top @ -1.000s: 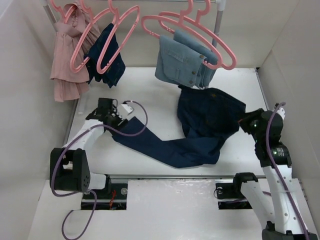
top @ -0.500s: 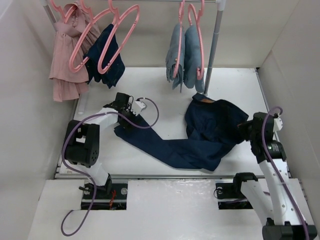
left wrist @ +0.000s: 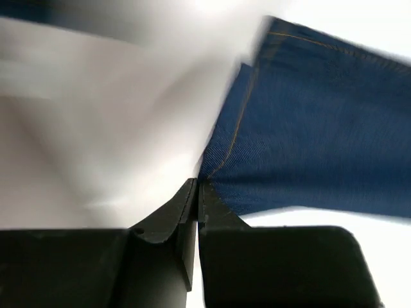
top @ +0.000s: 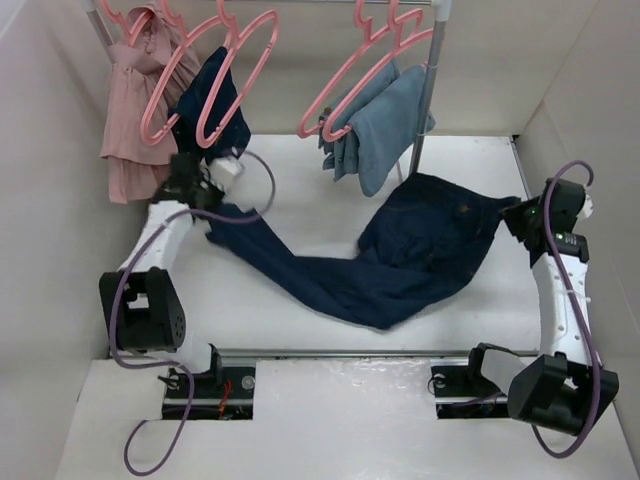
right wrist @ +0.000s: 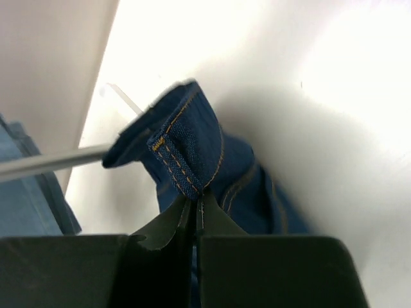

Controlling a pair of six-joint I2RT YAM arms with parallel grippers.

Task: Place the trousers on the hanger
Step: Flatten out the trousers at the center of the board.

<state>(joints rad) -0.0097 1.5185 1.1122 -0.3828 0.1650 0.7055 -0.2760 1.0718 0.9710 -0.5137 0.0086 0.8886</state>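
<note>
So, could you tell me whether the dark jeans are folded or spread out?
Spread out: the dark jeans stretch across the table, left gripper and right gripper each pinching an end.

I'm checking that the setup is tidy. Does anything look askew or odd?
Yes. The light-blue jeans hang slanted on a tilted pink hanger, not straight down. The dark jeans lie twisted across the table, one end pinched in the left claw, the other in the right claw.

trousers (top: 400, 262) | dark navy denim, orange stitching | stretched in sagging arc across table (top: 300, 175), leg end left, waistband right, both ends raised | hanger (top: 344, 86) | thin pink plastic, hanging tilted at back, apart from trousers
</note>
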